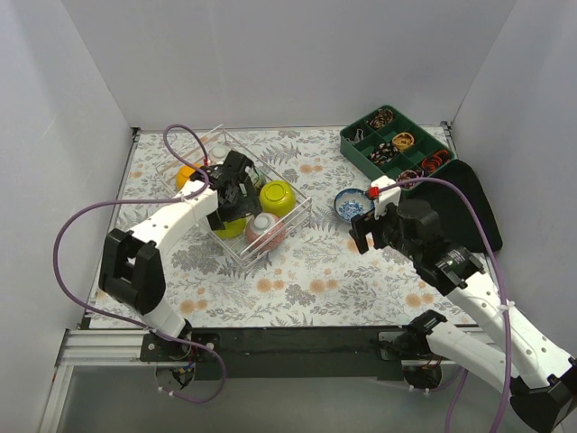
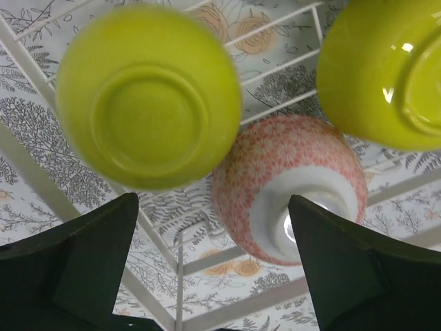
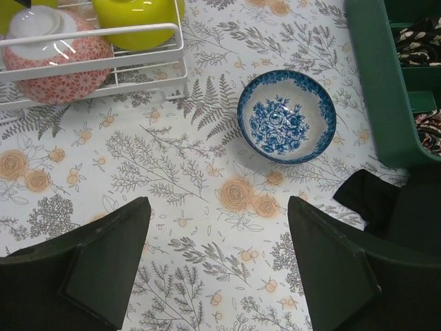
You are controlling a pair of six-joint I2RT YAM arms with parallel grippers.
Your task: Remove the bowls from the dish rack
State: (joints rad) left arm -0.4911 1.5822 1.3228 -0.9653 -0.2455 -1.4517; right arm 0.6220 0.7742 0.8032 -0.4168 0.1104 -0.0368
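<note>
While the left gripper (image 2: 212, 203) gapes above an upturned yellow-green ceramic bowl (image 2: 148, 96) in a white wire dish rack (image 1: 309, 207), right gripper (image 3: 217, 207) splayed empty near blue-white patterned bowl (image 3: 286, 116).

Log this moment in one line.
left pincer open over dish rack | right pincer open, empty | blue-white bowl out, upright on table

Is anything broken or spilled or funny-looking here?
Nothing looks broken or spilled. The pink bowl and a yellow-green bowl sit bottom-up in the rack, which is normal for drying. Only the blue bowl stands right way up, alone on the table outside the rack.
</note>
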